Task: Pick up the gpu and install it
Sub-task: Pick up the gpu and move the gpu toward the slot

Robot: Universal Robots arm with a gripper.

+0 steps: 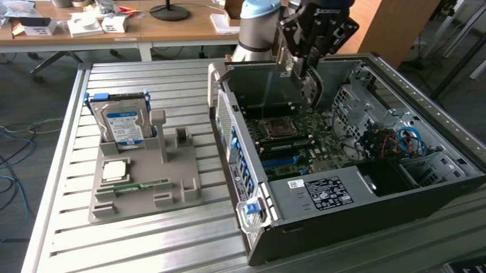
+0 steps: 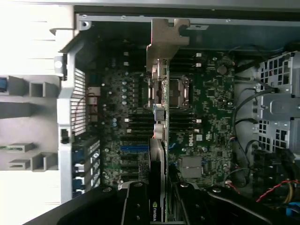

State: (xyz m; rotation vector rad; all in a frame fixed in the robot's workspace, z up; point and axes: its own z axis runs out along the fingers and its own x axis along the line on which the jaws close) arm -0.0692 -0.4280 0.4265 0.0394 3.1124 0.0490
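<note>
My gripper (image 1: 302, 63) hangs over the open computer case (image 1: 326, 193), shut on the gpu (image 1: 310, 88). The card is a thin dark board held edge-down, its lower end well above the green motherboard (image 1: 292, 142). In the wrist view I see the gpu (image 2: 159, 140) edge-on between my black fingers (image 2: 136, 206). Its grey metal bracket (image 2: 166, 37) points toward the case's rear wall. Below the card run the motherboard's (image 2: 211, 108) expansion slots (image 2: 133, 150). The card touches no slot yet.
A grey parts holder (image 1: 144, 182) on the slatted metal table (image 1: 152, 239) carries a silver hard drive (image 1: 122, 125), a processor chip (image 1: 115, 169) and a green memory stick (image 1: 140, 186). Cables (image 1: 399, 142) and drive bays fill the case's right side. A wooden desk (image 1: 114, 31) stands behind.
</note>
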